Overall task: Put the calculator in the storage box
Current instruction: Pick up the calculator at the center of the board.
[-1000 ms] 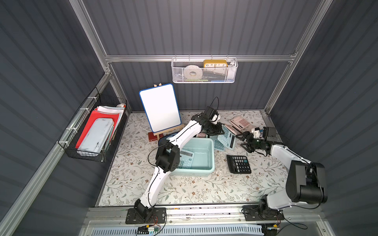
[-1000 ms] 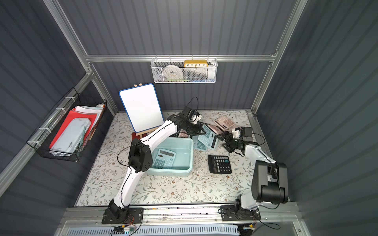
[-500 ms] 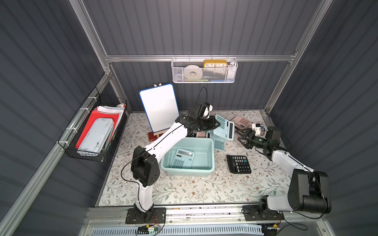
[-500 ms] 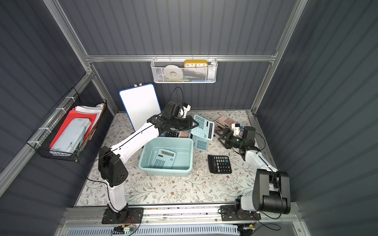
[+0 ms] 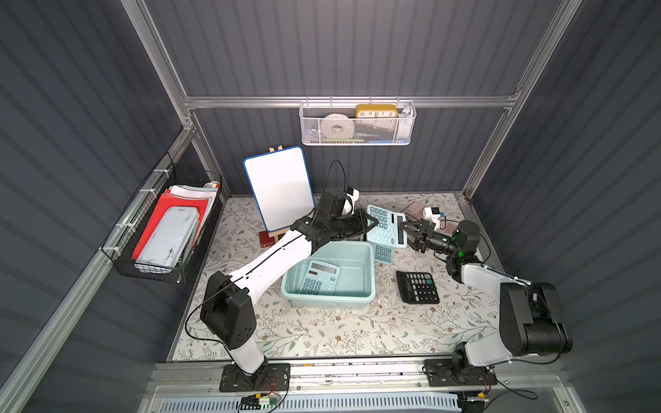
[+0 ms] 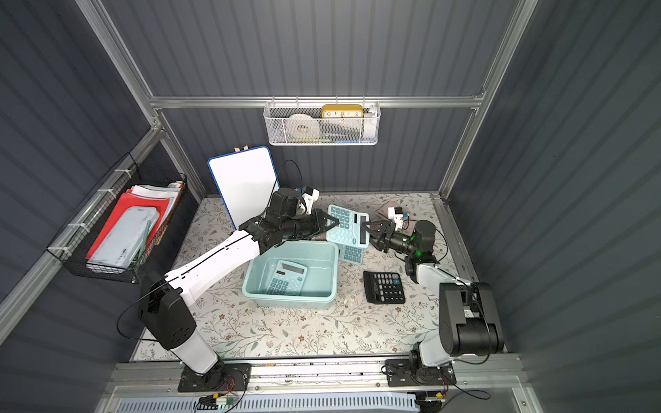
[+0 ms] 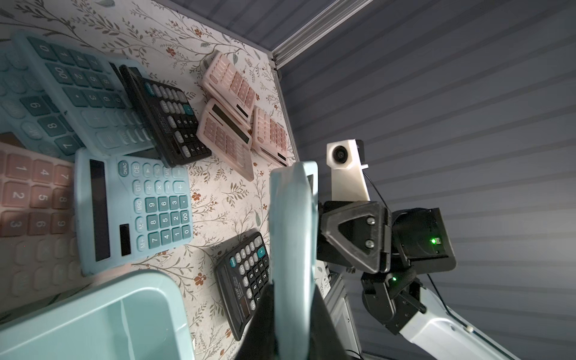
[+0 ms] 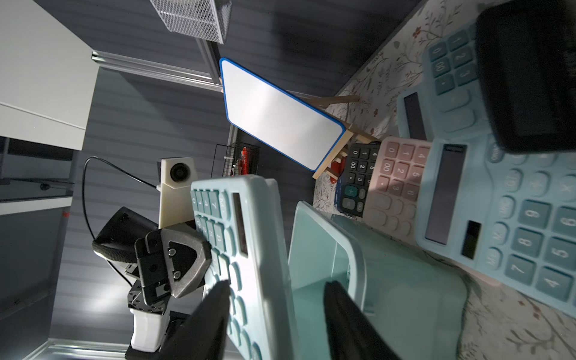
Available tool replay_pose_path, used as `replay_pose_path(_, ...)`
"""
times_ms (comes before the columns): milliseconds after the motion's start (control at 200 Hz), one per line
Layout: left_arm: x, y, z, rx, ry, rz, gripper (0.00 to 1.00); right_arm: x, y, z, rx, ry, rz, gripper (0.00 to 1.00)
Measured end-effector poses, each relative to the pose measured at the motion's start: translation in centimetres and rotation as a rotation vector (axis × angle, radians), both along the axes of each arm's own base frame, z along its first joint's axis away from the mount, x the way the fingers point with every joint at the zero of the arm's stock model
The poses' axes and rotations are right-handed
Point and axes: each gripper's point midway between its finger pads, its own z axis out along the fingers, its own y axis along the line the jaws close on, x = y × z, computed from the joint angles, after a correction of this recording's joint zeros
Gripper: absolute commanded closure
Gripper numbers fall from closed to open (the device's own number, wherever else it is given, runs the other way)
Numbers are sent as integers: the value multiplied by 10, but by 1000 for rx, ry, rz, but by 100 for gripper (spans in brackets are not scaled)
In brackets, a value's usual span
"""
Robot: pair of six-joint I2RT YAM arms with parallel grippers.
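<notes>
Clamped tight on the keypad end of the calculator (image 5: 385, 225) with the left gripper (image 5: 372, 224); held in the air, clear of the table (image 5: 322, 332). Not in the storage box (image 5: 370, 271) yet: hanging just past its far right corner, above a pale blue calculator (image 5: 383, 253) lying flat on the table.

Long axis running roughly across the table, from one gripper toward the other. Display end pointing at the right gripper (image 5: 407, 234), keypad end back toward the left arm. Key face up in both top views, edge-on in the left wrist view. Can't read the exact tilt.

Straddling the display end with the right gripper, jaws partly open, one above and one below. Upper finger (image 8: 212, 305) at the key face, contact unclear. Lower finger (image 8: 346, 318) clear of the back, gap visible. Not pinched from that side.

Already in the box: second blue calculator (image 5: 319, 278), flat, key face up, display end toward the back wall.

Black calculator (image 5: 417, 287) flat on the table to the right of the box, apart from it. Pink calculators (image 7: 230, 124) clustered by the back right corner.
</notes>
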Motion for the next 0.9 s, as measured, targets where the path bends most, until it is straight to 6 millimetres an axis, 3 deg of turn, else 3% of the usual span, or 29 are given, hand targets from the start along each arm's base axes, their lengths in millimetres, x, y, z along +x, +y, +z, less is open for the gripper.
replay_pose_path(150,-7,9,5,-1,-7,15,100,-4,10,5,11,-25,30,77)
replay_pose_path(245,-12,16,1,5,2,31,91,-7,18,7,13,-36,51,88)
replay_pose_path(295,-14,22,-1,2,19,46,86,-10,22,8,8,-52,68,100)
replay_pose_path(325,-15,25,0,-2,24,53,78,-11,25,8,6,-57,76,100)
replay_pose_path(350,-15,27,1,-3,25,57,66,-12,27,8,2,-65,82,100)
replay_pose_path(390,-17,30,2,0,18,61,55,-14,31,8,1,-60,91,100)
replay_pose_path(460,-19,33,4,5,9,69,28,-15,36,3,-8,-39,101,100)
replay_pose_path(550,-21,39,6,27,-6,87,1,-18,39,-4,-37,-10,101,100)
replay_pose_path(675,-25,59,3,98,-1,153,1,-23,40,1,-121,-17,92,100)
replay_pose_path(901,-39,113,5,247,-10,309,1,-35,58,39,-355,-169,109,100)
